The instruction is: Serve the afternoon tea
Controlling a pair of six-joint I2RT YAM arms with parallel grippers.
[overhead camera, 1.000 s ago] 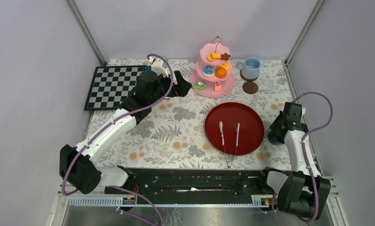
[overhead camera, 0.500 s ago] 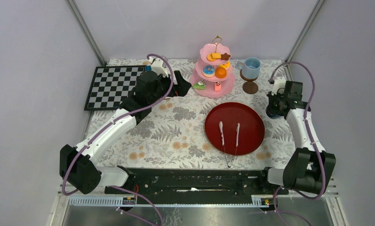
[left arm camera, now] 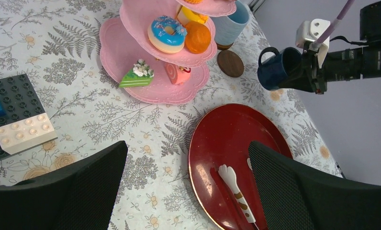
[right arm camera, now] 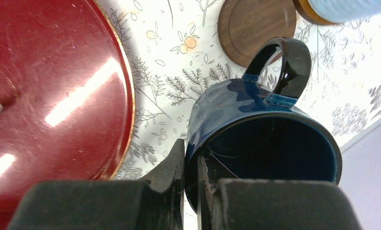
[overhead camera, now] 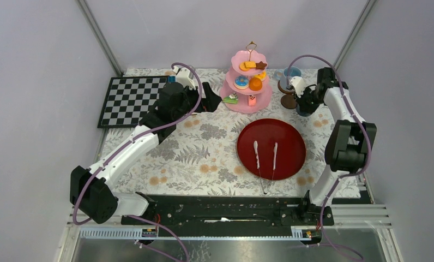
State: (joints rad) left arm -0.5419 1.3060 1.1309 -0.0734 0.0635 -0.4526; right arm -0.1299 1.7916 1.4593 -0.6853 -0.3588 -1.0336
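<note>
The pink three-tier stand (overhead camera: 246,82) stands at the back, carrying toy sweets: a blue donut (left arm camera: 167,33), an orange piece (left arm camera: 198,37) and a green cake slice (left arm camera: 136,76). Beside it a light blue cup (overhead camera: 291,72) rests on a saucer, and in front of that lies an empty brown saucer (overhead camera: 289,101). My right gripper (right arm camera: 191,158) is shut on the wall of a dark blue cup (right arm camera: 255,120), held tilted in the air just right of the empty saucer (right arm camera: 255,26). My left gripper (left arm camera: 186,187) hangs open and empty left of the stand.
A dark red round tray (overhead camera: 271,148) with white tongs (overhead camera: 265,155) on it lies in the middle right. A chessboard (overhead camera: 130,98) fills the back left, and toy building blocks (left arm camera: 16,129) lie next to it. Enclosure walls ring the table.
My right arm has swung from the table's right near side to the back, carrying the dark blue cup next to the empty saucer. The left arm has not moved.
</note>
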